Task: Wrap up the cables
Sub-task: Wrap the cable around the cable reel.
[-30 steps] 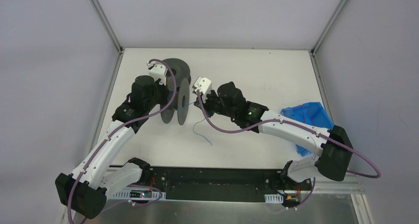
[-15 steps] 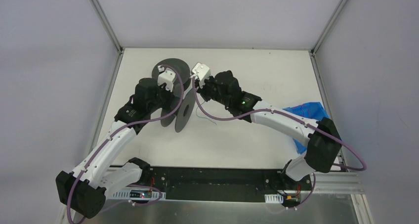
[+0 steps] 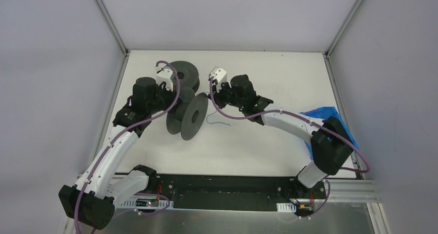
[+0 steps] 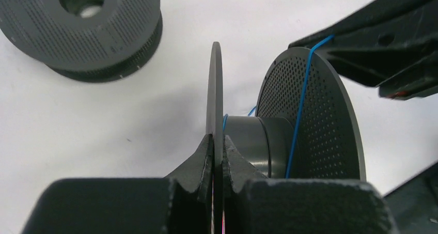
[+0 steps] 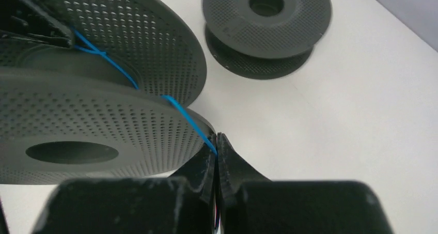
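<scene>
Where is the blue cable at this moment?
In the right wrist view, the blue cable crosses the flange of the held spool into the shut right gripper; another spool lies beyond.

Bright, even overhead light casts only soft, faint shadows on the white table (image 3: pixel 248 146). Both wrist views are sharp mid-frame; the left pincer (image 4: pixel 218 139) blurs slightly at its near base.

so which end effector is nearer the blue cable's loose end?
Right. The right end effector pinches the blue cable a short run from that end, beside the spool; the left end effector clamps the spool's left flange, farther off.
</scene>
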